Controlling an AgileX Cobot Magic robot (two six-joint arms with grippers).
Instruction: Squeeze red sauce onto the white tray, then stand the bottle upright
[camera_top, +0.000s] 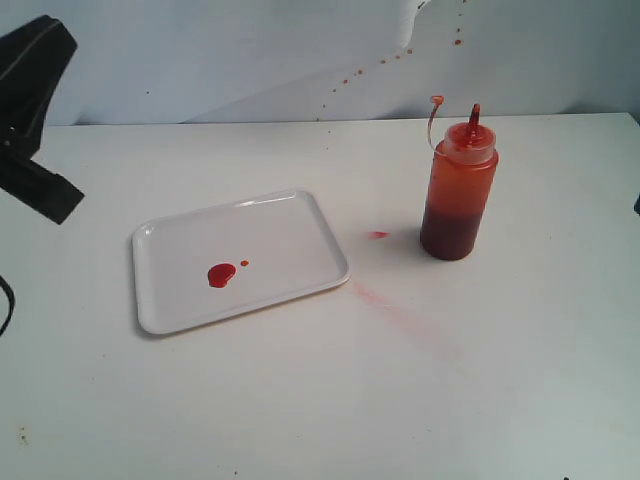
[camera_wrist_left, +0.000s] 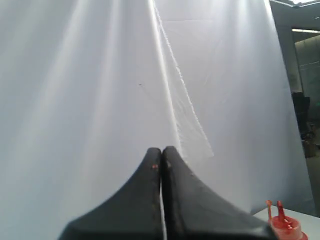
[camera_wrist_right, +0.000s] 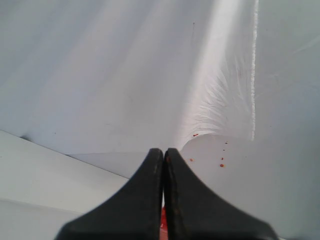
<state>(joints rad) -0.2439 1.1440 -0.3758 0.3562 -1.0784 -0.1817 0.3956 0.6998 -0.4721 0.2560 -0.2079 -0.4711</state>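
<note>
**Sauce down, bottle standing: both steps look finished**

Here's the picture. A glossy round blob of thick red sauce (camera_top: 221, 274) sits on the flat rectangular white plastic tray (camera_top: 290, 225), toward its near left part, with a tiny droplet just beside it. That's the squeeze taken care of, by the look of it.

Over to the right, well apart from the tray, the translucent orange-red plastic squeeze bottle (camera_top: 459, 190) stands upright on its base on the white worktop (camera_top: 300, 400). Darker sauce is settled low inside, the pointed red nozzle is up, and the thin cap strap curls off to one side. Nothing touches it.

The left tool (camera_wrist_left: 161, 162) is pressed together with nothing between its fingers and points at the pale backdrop. Only the bottle's top peeks into a corner of its wrist view. The right tool (camera_wrist_right: 163, 160) is pressed together and empty too. In the exterior view the dark left arm (camera_top: 35, 120) hangs at the frame's edge, far from the tray.

A few messes are on show: a small red speck (camera_top: 379, 234) and a faint pinkish smear (camera_top: 400, 310) on the worktop between tray and bottle, and red spatter (camera_top: 380, 62) on the backdrop.

My read is that nothing is left to do. At most the cap is off, and the task doesn't ask for it.
</note>
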